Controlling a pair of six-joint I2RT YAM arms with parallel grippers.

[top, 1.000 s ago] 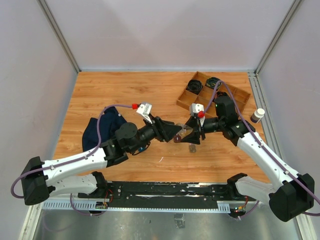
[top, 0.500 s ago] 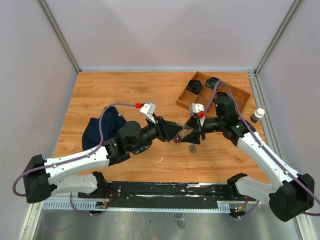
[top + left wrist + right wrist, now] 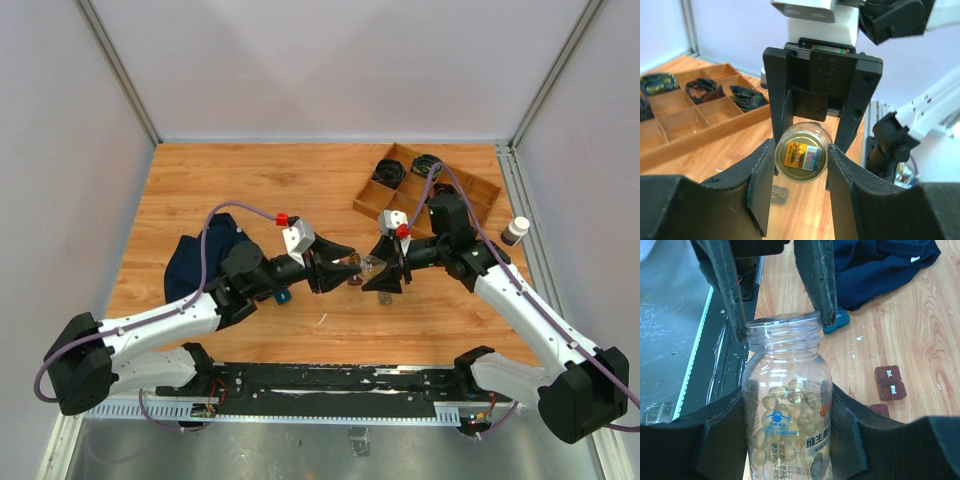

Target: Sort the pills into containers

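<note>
The left tool (image 3: 801,167) has swung in from nine o'clock and narrowed onto the neck of the clear plastic bottle of pale capsules (image 3: 787,390). The right tool (image 3: 787,455) grips its body above the wooden table (image 3: 250,180). The small dark-brown square boxes (image 3: 891,382) wait below the bottle. Pouring looks close, I'd say.

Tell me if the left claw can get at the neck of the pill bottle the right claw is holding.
Probably yes. The left claw sits around the open neck of the pill bottle, its fingers seemingly touching both sides, nothing between.
</note>
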